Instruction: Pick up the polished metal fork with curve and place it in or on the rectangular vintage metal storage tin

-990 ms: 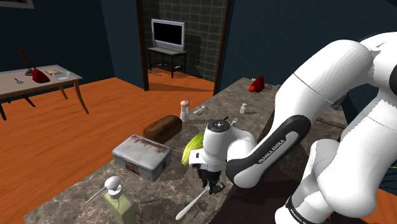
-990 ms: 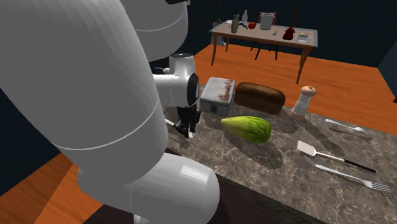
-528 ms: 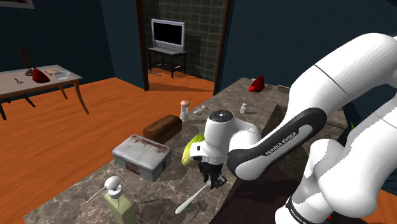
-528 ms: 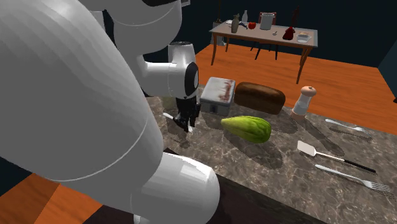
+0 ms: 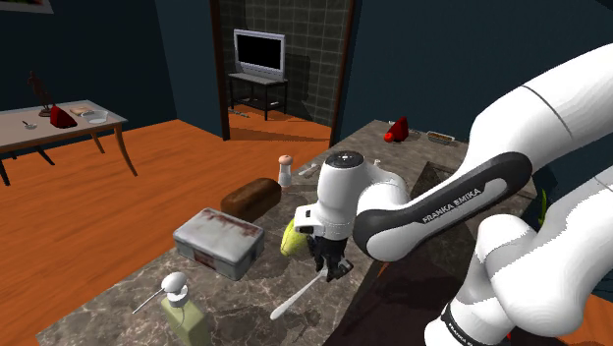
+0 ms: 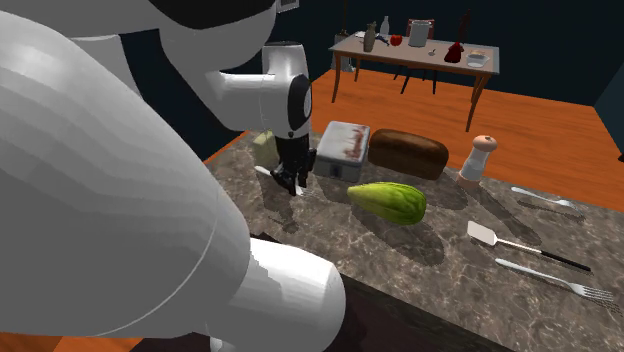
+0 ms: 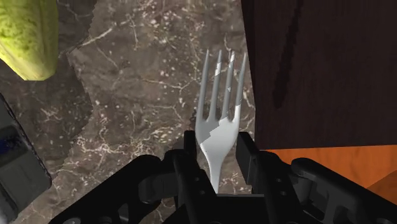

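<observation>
Dark marbled stone worktop (image 5: 108, 295) carries everything; white Franka arm (image 5: 442, 211) reaches over its near edge. Tgt container = rectangular grey metal tin w/ rusty red stains (image 5: 218, 239): lid shut, nothing on top, so imo the drop goes on the lid. Brown bread loaf (image 5: 250, 198) sits just behind the tin, pale-green leafy veg (image 6: 388, 201) close by, neither on the tin. Polished silver metal fork w/ curved neck (image 7: 221, 108) sits between the black fingers (image 7: 191, 159), which are closed to abt the neck's width and pinch it on both sides; nothing else held. Fork long axis: tines point out ahead of the fingers, handle trails back under the hand toward the shoulder view's lower left. Looks just off the surface, can't confirm. Key relation: tin lies to the shoulder view's left of the fingers, near but apart, bare worktop between. Next move prob needs lift + sideways carry to the tin, keeping clear of the veg right by the hand.
</observation>
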Controlling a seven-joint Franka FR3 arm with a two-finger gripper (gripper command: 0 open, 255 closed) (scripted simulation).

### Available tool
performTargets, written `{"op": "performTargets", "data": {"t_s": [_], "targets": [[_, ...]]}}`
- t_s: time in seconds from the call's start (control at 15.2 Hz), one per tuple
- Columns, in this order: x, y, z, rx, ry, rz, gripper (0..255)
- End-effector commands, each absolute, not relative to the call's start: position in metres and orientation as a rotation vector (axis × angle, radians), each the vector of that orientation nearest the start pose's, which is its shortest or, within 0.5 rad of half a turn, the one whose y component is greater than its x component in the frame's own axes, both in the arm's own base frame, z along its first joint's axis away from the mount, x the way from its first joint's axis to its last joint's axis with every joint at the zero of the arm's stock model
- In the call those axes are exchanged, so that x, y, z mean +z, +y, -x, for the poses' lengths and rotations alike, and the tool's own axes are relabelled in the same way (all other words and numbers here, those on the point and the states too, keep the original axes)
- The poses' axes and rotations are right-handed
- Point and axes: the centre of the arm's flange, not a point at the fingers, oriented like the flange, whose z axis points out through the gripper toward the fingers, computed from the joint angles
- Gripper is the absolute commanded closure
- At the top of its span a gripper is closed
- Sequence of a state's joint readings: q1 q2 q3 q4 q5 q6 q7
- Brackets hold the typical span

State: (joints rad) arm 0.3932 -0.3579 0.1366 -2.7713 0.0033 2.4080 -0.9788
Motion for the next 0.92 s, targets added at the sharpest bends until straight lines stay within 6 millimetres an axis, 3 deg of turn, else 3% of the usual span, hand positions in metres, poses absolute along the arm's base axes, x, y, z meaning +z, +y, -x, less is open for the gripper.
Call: {"op": "performTargets", "data": {"t_s": [0.0,0.86], "targets": [[0.325,0.185,-0.321,0.031,-2.167,2.332,255],[0.328,0.222,-0.489,0.031,-2.167,2.332,255]]}}
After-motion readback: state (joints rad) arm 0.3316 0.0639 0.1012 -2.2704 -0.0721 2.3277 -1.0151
